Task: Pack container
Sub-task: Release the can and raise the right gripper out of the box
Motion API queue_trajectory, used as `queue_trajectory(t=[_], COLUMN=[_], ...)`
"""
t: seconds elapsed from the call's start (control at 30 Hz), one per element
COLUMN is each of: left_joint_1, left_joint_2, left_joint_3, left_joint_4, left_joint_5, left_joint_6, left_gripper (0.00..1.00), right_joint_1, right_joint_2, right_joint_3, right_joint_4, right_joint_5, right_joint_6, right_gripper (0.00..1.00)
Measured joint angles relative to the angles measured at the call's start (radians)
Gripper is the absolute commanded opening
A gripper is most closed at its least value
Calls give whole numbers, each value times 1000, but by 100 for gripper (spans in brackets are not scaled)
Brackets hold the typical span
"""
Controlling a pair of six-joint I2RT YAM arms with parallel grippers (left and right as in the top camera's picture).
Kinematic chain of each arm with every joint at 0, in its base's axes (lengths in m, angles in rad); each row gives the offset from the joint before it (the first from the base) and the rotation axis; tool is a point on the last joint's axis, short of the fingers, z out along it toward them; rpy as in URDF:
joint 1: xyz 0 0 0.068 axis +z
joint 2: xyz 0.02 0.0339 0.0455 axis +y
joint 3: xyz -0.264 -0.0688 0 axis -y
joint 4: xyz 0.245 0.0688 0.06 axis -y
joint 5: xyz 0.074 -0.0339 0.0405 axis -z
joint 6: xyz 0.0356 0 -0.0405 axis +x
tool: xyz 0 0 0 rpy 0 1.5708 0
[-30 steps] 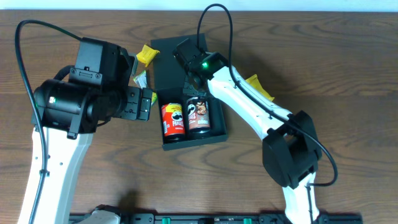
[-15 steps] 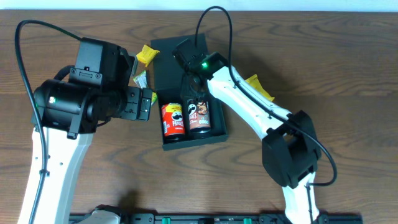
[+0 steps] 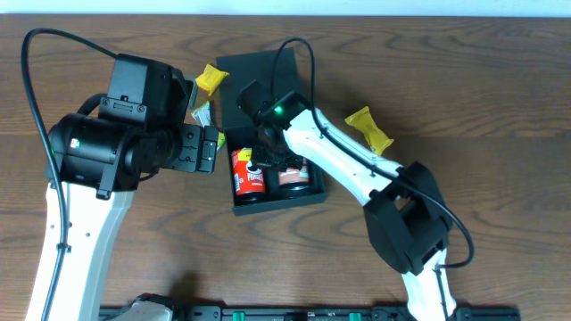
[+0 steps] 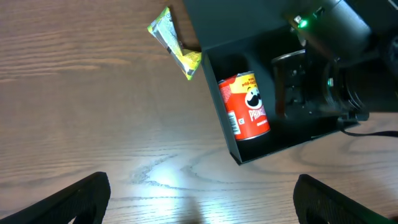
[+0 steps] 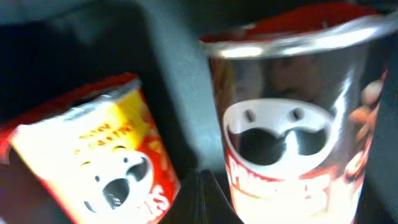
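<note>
The container is a dark teal box with its flap lid lying open behind it. Inside it lie a red chip can and a brown chip can, side by side. My right gripper is down in the box, shut, with its tips in the gap between the red can and the brown can, holding nothing. My left gripper hangs open just left of the box, over bare table. Its wrist view shows the box wall and the red can.
A yellow snack packet lies by the lid's left corner, but the left wrist view does not show it. A green-and-white packet sits below it. Another yellow packet lies right of my right arm. Wood table surrounds the box.
My right gripper has moved from the back of the box forward and down between the two cans, now partly covering the brown can. The left arm has not moved.
</note>
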Motion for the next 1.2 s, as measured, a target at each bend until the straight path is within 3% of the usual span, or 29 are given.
queue_trajectory(t=[0.33,0.6,0.8,1.0,1.1,1.17,1.2], left_joint_1=[0,0,0,0,0,0,0], left_joint_2=[0,0,0,0,0,0,0], left_joint_3=[0,0,0,0,0,0,0], left_joint_4=[0,5,14,33,47,48,51], left_joint_5=[0,-39,-108,-105,-104,-104,-104], left_joint_6=[0,0,0,0,0,0,0], left_gripper=[95,95,95,95,96,95,95], right_joint_1=[0,-18,-76,-130,-160,-203,-224], right_joint_2=[0,0,0,0,0,0,0], right_joint_3=[-3,39,248,355,367,366,366], right_joint_4=[-48,3,-108,-317,-410,-454,-454], right_joint_5=[127,58,78,274,361,385,385], right_joint_6=[-11,-39,-214,-395,-465,-531,-550], right_gripper=[1,2,2,1,8,21,21])
